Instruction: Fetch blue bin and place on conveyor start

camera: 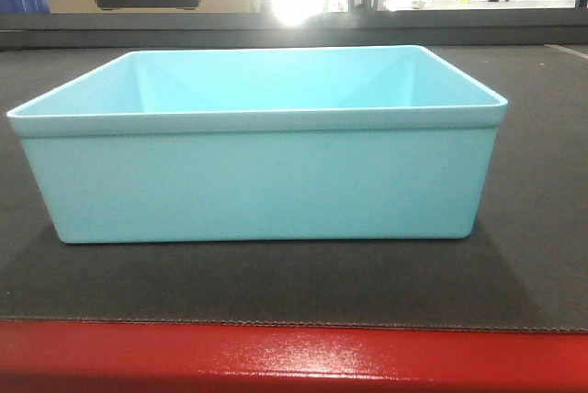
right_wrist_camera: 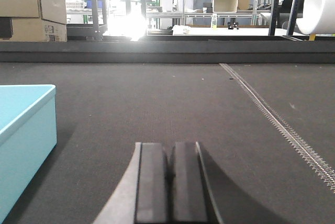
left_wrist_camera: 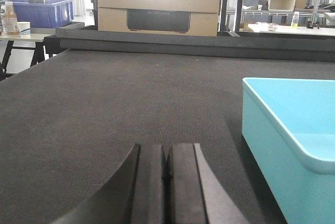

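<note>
While the blue bin fills the middle of the front view, it sits upright and flat on the dark grey belt, with its near wall just behind the glossy red frame edge that runs along the bottom of the frame. The bin looks empty inside, and its thin rim catches the light along the near side.

In my left wrist view, my left gripper sits at the bottom centre with its two black pads pressed together, holding nothing. The bin shows at the lower right of that frame, beside my gripper and apart from it, with bare belt between them. At the upper left stands a dark blue crate on a side table, and a cardboard box sits beyond the far edge of the belt at the top centre.

In my right wrist view, my right gripper is also at the bottom centre, pads closed against each other and empty. The bin appears at the lower left, clear of the gripper. A pale stitched seam runs diagonally across the belt from the upper middle to the lower right. Cardboard boxes stand at the upper left, behind the belt's far rail.
</note>
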